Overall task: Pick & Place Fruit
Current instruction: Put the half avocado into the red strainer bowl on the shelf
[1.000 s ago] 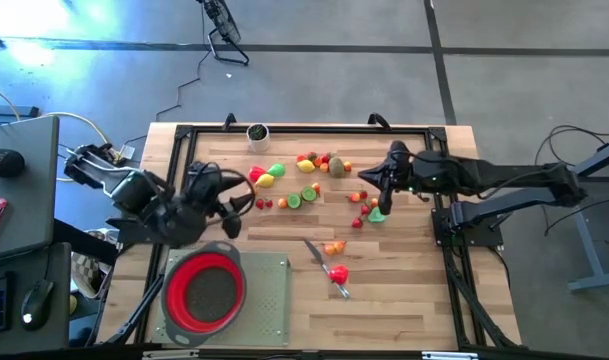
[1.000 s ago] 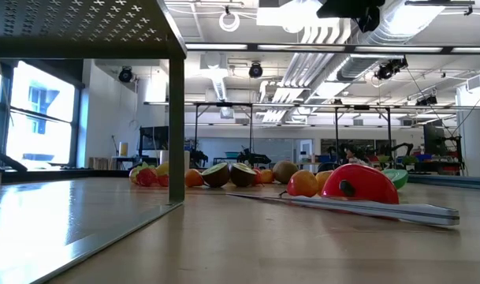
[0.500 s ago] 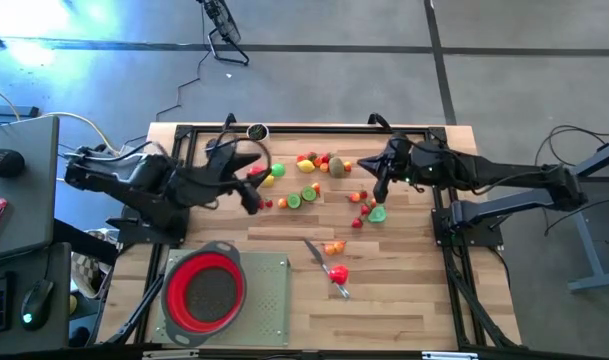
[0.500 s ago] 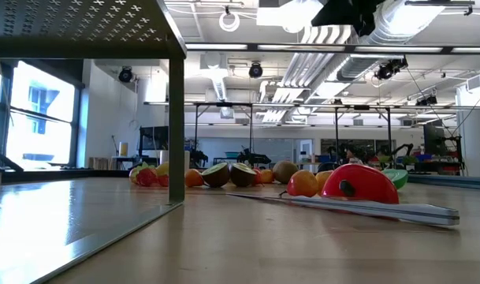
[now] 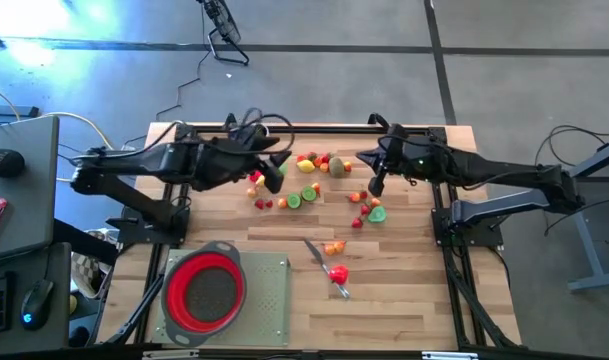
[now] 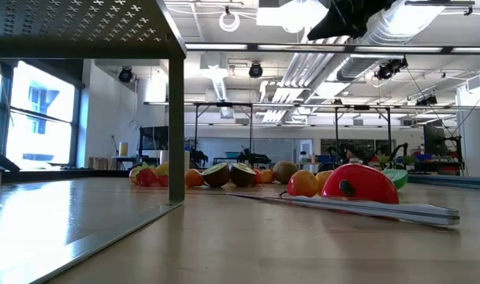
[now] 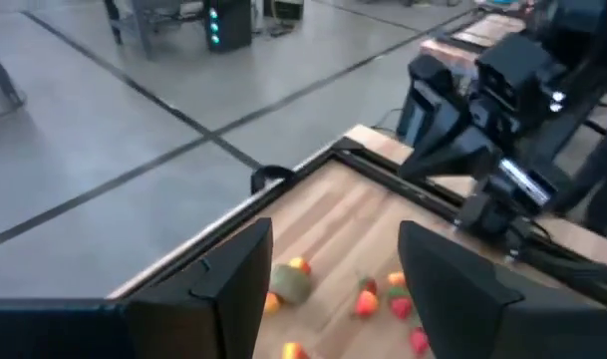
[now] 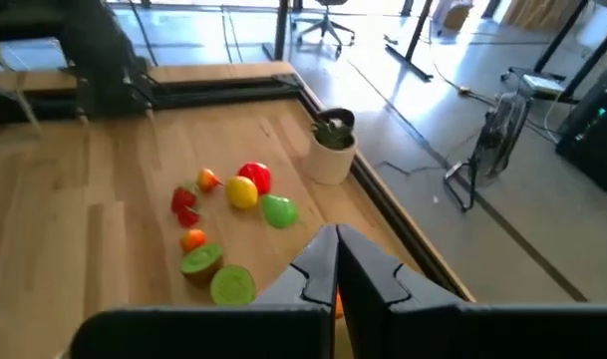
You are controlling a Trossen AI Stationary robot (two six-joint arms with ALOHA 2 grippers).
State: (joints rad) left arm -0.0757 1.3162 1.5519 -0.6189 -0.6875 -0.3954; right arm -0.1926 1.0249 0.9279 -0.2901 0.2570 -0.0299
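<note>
Small toy fruits lie loose on the wooden table: a cluster [image 5: 319, 163] near the far edge, green halves [image 5: 295, 199], some red and green ones [image 5: 370, 208], and an orange piece [image 5: 333, 247]. My left gripper [image 5: 275, 178] hovers open above the left end of the fruit, with nothing between its fingers [image 7: 233, 289]. In the left wrist view, fruits [image 7: 295, 280] show below the gap. My right gripper [image 5: 375, 186] is shut and empty, hanging over the right-hand fruits. Its wrist view shows red, yellow and green fruits [image 8: 245, 189] beyond its tips [image 8: 333, 267].
A red strainer [image 5: 204, 292] sits on a grey board [image 5: 272, 300] at the near left. A slim grey knife [image 5: 321, 258] lies by a red fruit half [image 5: 338, 273]. A white cup [image 8: 331, 152] stands at the far edge. A black frame [image 5: 314, 128] rims the table.
My left gripper has swung from beside the strainer toward the far edge and the table's right, and now hangs over the left end of the fruit, still open. My right gripper has shifted a little toward the far edge and rolled slightly, staying shut.
</note>
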